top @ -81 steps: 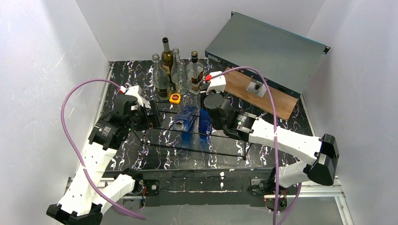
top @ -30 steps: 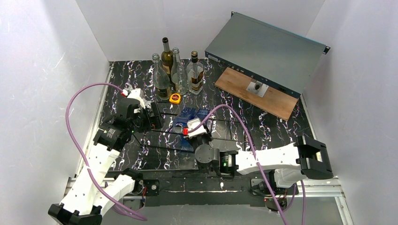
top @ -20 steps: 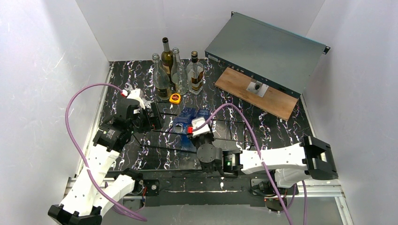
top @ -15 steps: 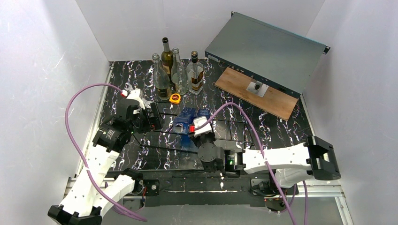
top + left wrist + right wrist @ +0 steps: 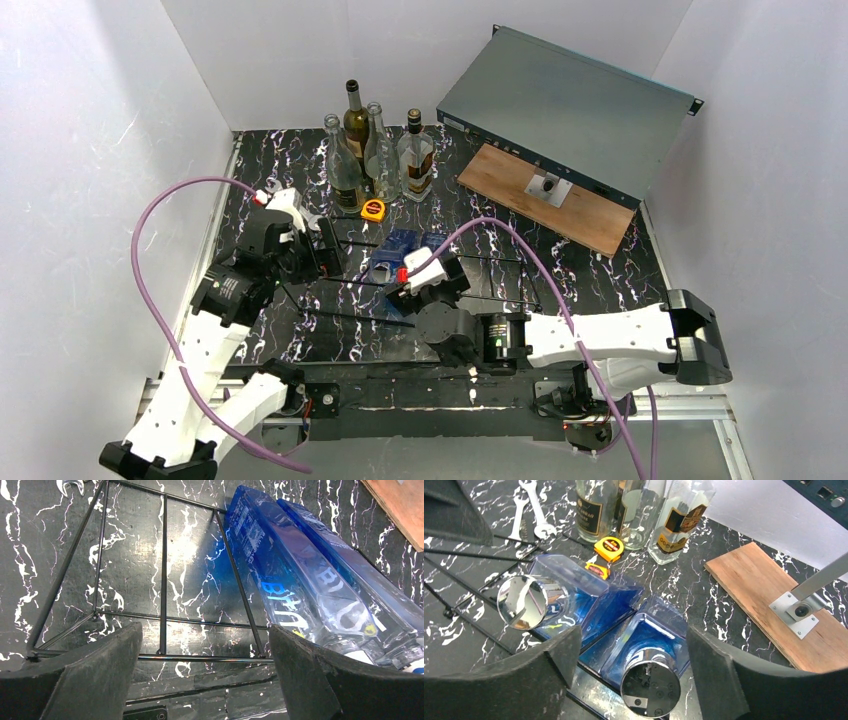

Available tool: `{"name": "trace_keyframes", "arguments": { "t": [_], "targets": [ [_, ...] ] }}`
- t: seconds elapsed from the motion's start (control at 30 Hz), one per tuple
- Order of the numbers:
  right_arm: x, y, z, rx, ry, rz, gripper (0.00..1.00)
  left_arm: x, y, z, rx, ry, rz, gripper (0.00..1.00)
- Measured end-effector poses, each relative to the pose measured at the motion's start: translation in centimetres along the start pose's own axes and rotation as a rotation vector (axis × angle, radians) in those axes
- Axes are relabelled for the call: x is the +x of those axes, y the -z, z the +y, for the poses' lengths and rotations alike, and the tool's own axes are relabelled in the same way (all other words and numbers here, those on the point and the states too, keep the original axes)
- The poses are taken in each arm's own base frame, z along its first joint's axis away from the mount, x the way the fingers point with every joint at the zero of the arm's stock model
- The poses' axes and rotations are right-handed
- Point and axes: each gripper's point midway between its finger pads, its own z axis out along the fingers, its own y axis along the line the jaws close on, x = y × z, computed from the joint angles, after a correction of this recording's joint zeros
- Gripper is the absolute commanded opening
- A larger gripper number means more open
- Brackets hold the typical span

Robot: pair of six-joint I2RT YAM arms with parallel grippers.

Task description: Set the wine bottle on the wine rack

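Two blue wine bottles (image 5: pixel 395 250) (image 5: pixel 432 243) lie side by side across the wine rack (image 5: pixel 480 262), a low frame of thin black rods. In the right wrist view the right-hand bottle (image 5: pixel 659 630) points its mirror cap (image 5: pixel 650 690) at the camera. My right gripper (image 5: pixel 633 640) is open, one finger on each side of that cap and apart from it. The other bottle (image 5: pixel 584 597) lies to its left. My left gripper (image 5: pixel 204 640) is open over the rack's (image 5: pixel 163 570) left end, with only a rod between its fingers. Both bottles (image 5: pixel 280 565) lie to its right.
Several upright glass bottles (image 5: pixel 378 150) stand at the back, with a yellow tape measure (image 5: pixel 373 209) in front of them. Two wrenches (image 5: pixel 531 505) lie beyond the rack. A wooden board (image 5: pixel 550 195) and a grey metal case (image 5: pixel 565 105) fill the back right. White walls close in.
The right arm swung from the far side of the rack to the near side. Its jaws, shut on the right-hand bottle's cap, have now spread open. The left arm barely moved.
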Motion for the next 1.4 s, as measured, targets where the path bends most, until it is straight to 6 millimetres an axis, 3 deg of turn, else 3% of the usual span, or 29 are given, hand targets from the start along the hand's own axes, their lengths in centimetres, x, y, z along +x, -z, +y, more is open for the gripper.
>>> {"name": "trace_keyframes", "arguments": {
  "t": [0.23,0.6,0.87,1.13,1.4],
  "targets": [
    [-0.2,0.0,0.5,-0.045,0.053,0.048,0.97,-1.1,0.9,-0.5,0.010,-0.008,-0.024,0.98],
    [-1.4,-1.2,0.6,-0.114,0.049,0.099,0.98,-2.5,1.6,-1.1,0.013,-0.014,-0.038,0.98],
    [-2.3,-2.5,-0.5,-0.151,0.025,0.124,0.98,-3.4,1.9,-1.4,0.008,-0.003,-0.043,0.98],
    [-6.4,-1.7,-2.8,-0.186,-0.006,0.060,0.98,-5.1,2.5,-1.7,-0.011,0.016,-0.072,0.98],
    [-8.9,-1.3,-7.8,-0.139,-0.018,-0.003,0.98,-8.4,2.6,-2.4,-0.028,0.015,-0.148,0.98]
  ]
}}
